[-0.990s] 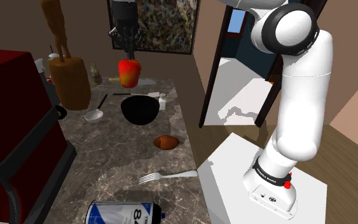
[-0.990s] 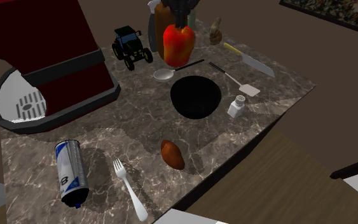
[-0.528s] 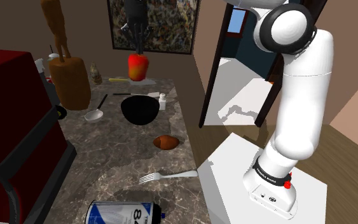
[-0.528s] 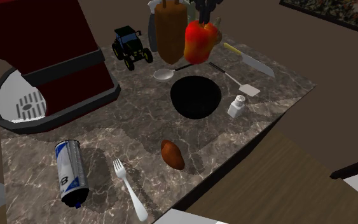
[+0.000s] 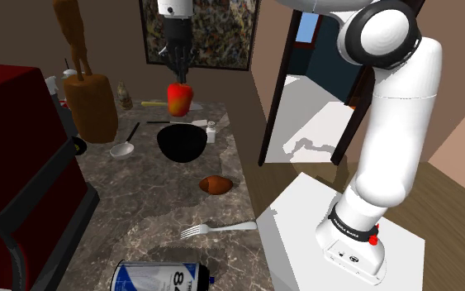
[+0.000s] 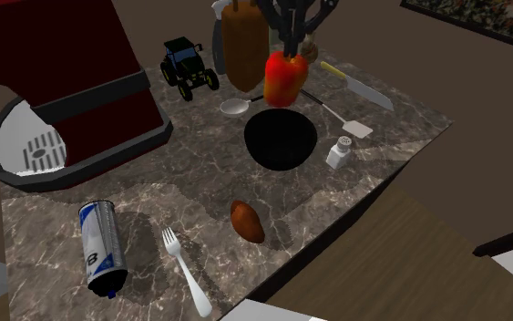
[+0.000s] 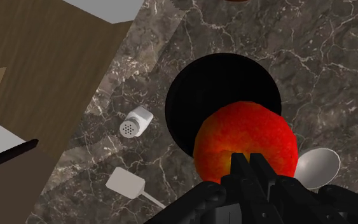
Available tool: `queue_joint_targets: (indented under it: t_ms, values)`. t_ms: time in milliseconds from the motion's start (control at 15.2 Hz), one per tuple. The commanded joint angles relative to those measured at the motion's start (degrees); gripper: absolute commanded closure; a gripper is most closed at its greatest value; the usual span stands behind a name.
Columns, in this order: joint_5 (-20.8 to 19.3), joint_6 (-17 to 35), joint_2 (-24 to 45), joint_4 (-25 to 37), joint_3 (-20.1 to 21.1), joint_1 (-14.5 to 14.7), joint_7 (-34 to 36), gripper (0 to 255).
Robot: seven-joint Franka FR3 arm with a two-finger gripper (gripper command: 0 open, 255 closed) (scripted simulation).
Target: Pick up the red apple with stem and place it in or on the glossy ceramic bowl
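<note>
Gripper [image 5: 178,77] clamped on the top of the red apple [image 5: 180,98] — the fruit hangs directly beneath the fingers, clear of the counter [image 5: 144,198]. The apple is poised over one edge of the black bowl [image 5: 181,144].

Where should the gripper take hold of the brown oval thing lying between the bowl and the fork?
Across its narrow middle, coming straight down from above. The brown oval thing lies flat on the marble counter and is longer than it is wide, so closing across the short width needs the least opening. Nothing stands close beside it.
</note>
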Motion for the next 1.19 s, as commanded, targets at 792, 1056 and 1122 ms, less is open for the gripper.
queue_joint_targets:
  t_ms: [792, 1056, 1122]
  values:
    - [0.83, 11.93, -2.25, -14.01, -0.27, -1.49, 0.11, 255]
    - [0.78, 14.38, -2.24, -16.46, -0.33, -1.64, 0.24, 255]
    - [0.78, 14.37, -2.23, -16.44, -0.33, -1.64, 0.24, 255]
